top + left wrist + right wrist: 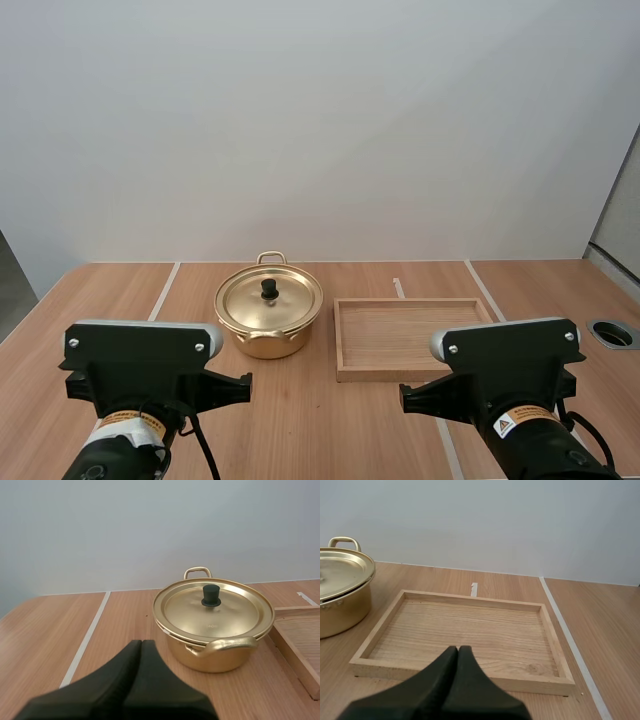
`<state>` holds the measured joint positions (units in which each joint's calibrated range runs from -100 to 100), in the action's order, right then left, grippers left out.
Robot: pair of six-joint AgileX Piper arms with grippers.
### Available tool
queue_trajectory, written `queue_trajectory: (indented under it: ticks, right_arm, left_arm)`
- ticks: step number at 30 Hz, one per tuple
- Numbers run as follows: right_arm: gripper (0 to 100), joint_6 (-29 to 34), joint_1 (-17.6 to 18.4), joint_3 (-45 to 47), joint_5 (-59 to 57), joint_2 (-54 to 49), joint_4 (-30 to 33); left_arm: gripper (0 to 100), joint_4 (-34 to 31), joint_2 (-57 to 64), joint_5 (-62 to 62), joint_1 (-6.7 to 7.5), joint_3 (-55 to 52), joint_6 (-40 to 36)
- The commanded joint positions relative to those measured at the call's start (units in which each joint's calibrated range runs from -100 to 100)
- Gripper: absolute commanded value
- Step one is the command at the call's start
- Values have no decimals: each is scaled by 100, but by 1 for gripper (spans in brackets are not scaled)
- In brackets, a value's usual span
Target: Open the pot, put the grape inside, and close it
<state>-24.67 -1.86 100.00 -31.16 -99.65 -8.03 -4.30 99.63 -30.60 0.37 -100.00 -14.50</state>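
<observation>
Sitting ahead of my left arm (140,365) in the high view, the pot (268,338) has its lid (245,300) on, with the wooden tray (410,302) just beside it.

From the left wrist, my left gripper (141,645) has its fingers pressed together, empty. The lid's black knob (211,595) stands upright ahead of the tips, slightly to their right.

From the right wrist, my right gripper (458,650), likewise closed on nothing, faces the tray (470,598), with the pot (340,612) off to its left. The left arm looks nearer for lifting the lid.
</observation>
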Motion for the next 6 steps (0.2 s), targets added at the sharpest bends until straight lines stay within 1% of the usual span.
queue_trajectory:
  ticks: [1,6]
  right_arm:
    - [0,9,11,0,-17,-35,-19]
    - [0,9,11,0,-17,-35,-19]
  left_arm:
    - [0,-22,37,133,-4,0,-66]
    - [0,-22,37,133,-4,0,-66]
